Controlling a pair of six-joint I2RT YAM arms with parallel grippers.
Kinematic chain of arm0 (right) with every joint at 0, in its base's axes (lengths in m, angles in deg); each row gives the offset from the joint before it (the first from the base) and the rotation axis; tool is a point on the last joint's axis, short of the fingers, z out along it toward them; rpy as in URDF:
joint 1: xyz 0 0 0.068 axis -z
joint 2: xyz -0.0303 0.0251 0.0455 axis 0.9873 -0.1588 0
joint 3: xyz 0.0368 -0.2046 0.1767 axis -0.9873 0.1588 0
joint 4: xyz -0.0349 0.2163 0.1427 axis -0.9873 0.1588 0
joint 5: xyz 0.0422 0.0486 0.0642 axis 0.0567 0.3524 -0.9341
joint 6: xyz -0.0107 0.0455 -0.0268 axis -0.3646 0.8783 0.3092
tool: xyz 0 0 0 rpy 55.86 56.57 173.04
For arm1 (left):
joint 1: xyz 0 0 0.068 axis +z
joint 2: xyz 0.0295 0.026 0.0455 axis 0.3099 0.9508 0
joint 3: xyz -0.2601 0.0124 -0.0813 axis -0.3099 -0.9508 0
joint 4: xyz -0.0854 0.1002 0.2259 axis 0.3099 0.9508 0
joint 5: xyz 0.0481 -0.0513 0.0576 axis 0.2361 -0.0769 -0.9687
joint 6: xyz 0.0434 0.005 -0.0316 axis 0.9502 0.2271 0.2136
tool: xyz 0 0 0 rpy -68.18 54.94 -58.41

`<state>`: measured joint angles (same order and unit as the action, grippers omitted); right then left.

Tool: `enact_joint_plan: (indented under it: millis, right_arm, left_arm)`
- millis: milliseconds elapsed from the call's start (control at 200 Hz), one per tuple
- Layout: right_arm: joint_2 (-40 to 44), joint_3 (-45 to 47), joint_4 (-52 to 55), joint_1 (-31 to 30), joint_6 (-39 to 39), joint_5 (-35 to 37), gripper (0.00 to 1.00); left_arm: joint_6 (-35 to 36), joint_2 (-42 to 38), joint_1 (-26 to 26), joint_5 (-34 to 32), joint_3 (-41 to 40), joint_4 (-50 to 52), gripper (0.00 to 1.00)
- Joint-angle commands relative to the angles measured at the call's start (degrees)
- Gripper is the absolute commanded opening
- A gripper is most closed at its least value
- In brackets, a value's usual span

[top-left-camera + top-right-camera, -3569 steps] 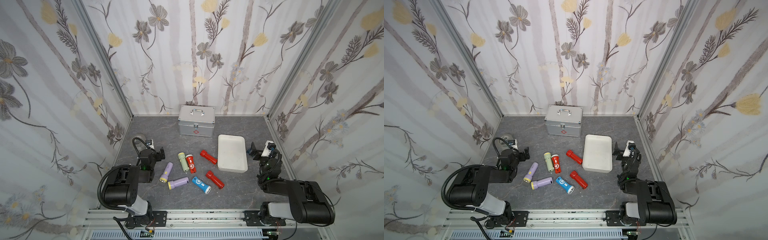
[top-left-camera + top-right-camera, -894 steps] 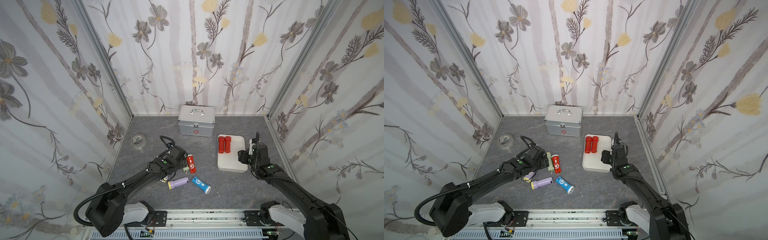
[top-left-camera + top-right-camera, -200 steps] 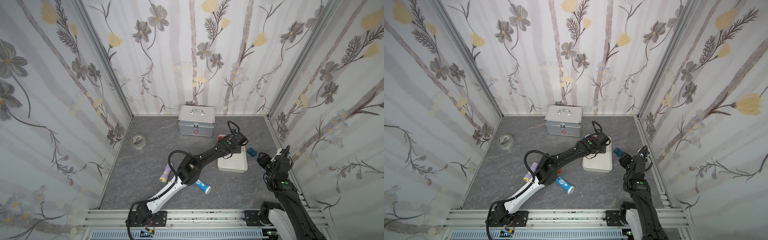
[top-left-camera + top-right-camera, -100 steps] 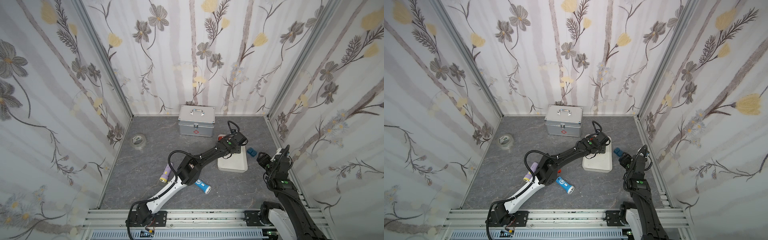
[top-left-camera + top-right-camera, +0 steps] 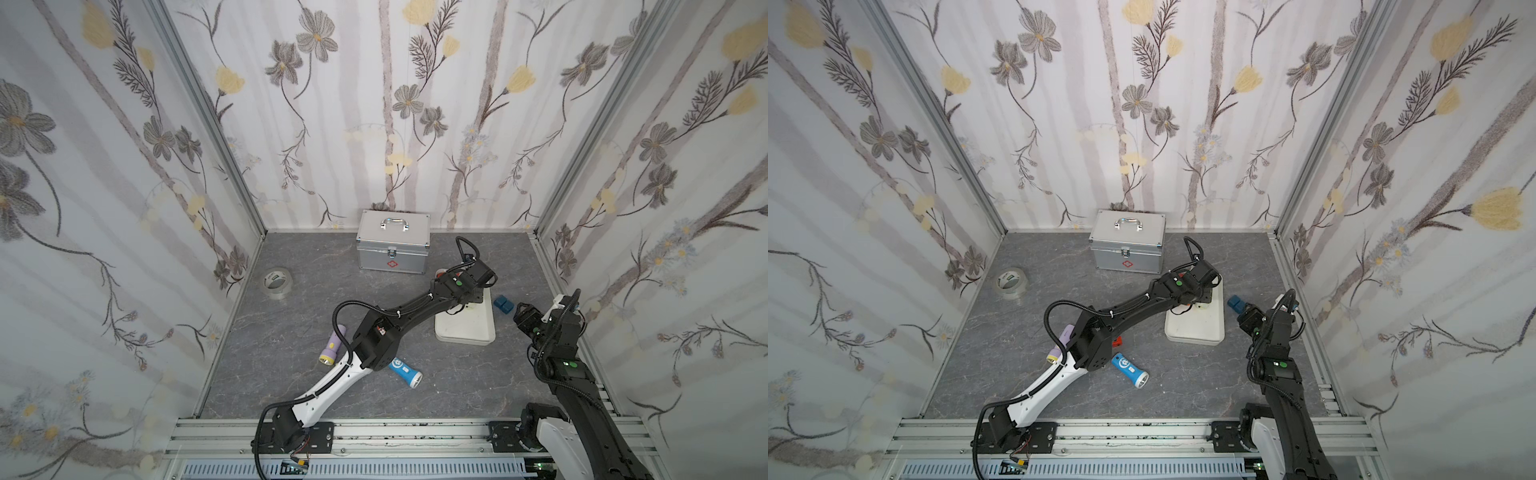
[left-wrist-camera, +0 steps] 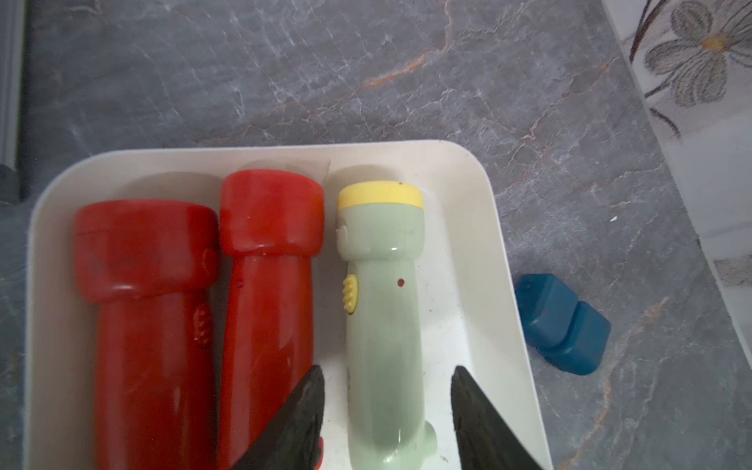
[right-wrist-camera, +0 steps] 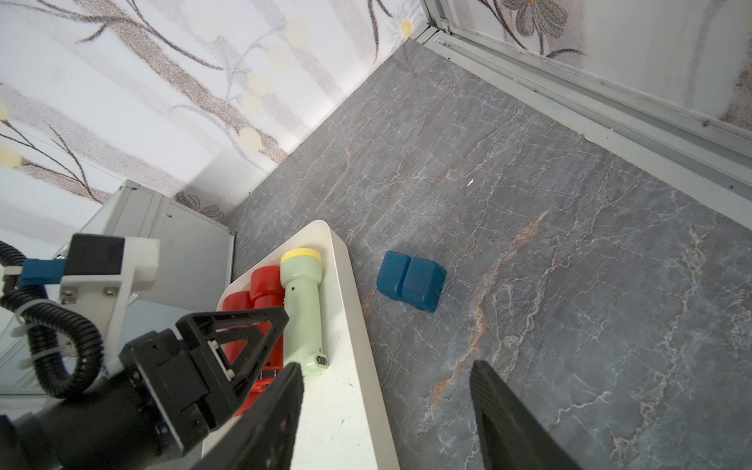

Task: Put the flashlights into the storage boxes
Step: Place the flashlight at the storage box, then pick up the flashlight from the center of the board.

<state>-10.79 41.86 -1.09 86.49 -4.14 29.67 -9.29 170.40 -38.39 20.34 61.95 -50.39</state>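
The pale green flashlight [image 6: 382,325] is laid flat at the far end of the white tray [image 6: 468,260], snug beside two red flashlights [image 6: 268,285]. It's straddled by the left gripper [image 6: 386,368], whose fingers are spread and not touching it. A blue flashlight [image 5: 405,371] and a lilac flashlight [image 5: 332,345] are seen lying on the table, near-left of the tray. The right gripper [image 7: 384,366] is held spread and empty by the tray's right side, near a blue block [image 5: 503,306].

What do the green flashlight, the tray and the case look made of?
Green flashlight: smooth glossy plastic, by its soft highlights and moulded yellow switch. Tray: white plastic, satin, with rounded moulded corners. Case: probably brushed aluminium panels, matte silver, with a shiny metal handle and latch.
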Motion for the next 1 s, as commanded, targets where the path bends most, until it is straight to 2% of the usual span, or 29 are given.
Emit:
enact_joint_plan:
  millis: [0, 125, 240, 340, 475, 630, 719, 829, 879, 959, 994]
  right_arm:
    - [-0.10, -0.59, -1.48, 0.00, -0.11, -3.12, 0.67]
    - [-1.78, -0.92, -2.54, -0.13, -0.27, -7.98, 0.66]
    - [-4.95, -2.07, -3.07, -1.31, 0.04, -10.63, 0.66]
    - [-8.39, -3.47, -4.04, -4.40, -0.10, -10.50, 0.66]
    - [-15.25, -7.89, -4.54, -9.09, -0.72, -8.59, 0.67]
    - [-25.07, -15.80, -2.82, -11.06, -2.62, -10.35, 0.66]
    - [-28.96, -20.27, -1.37, -15.15, -3.87, -10.06, 0.66]
    - [-32.42, -24.68, -1.52, -22.25, -3.61, -8.62, 0.66]
    - [-33.75, -25.58, -2.57, -25.39, -2.97, -8.61, 0.66]
    - [-36.10, -27.08, -4.30, -30.42, -2.48, -8.75, 0.66]
    - [-37.27, -27.95, -4.73, -32.44, -2.36, -8.44, 0.66]
  left_arm:
    - [0.40, -2.71, -0.02, -1.95, 0.55, 1.61, 0.52]
    - [1.45, -6.40, 0.02, -2.92, -0.53, 4.28, 0.52]
    - [2.77, -12.76, 0.01, -4.60, -7.00, 5.69, 0.52]
    - [3.67, -21.16, 0.56, -6.07, -18.90, 4.63, 0.53]
    - [2.46, -36.03, 3.62, -5.67, -41.73, -0.18, 0.54]
    - [-0.61, -54.74, 12.80, -1.75, -68.30, -5.61, 0.54]
    - [-2.36, -64.28, 20.38, -0.44, -80.13, -6.63, 0.57]
    - [-4.02, -73.41, 30.38, 1.00, -90.98, -7.84, 0.61]
    - [-4.57, -77.32, 34.48, 0.90, -94.89, -8.32, 0.67]
    - [-5.99, -83.35, 39.36, -2.47, -100.31, -9.07, 0.69]
    - [-7.20, -85.70, 40.26, -5.96, -102.46, -9.32, 0.69]
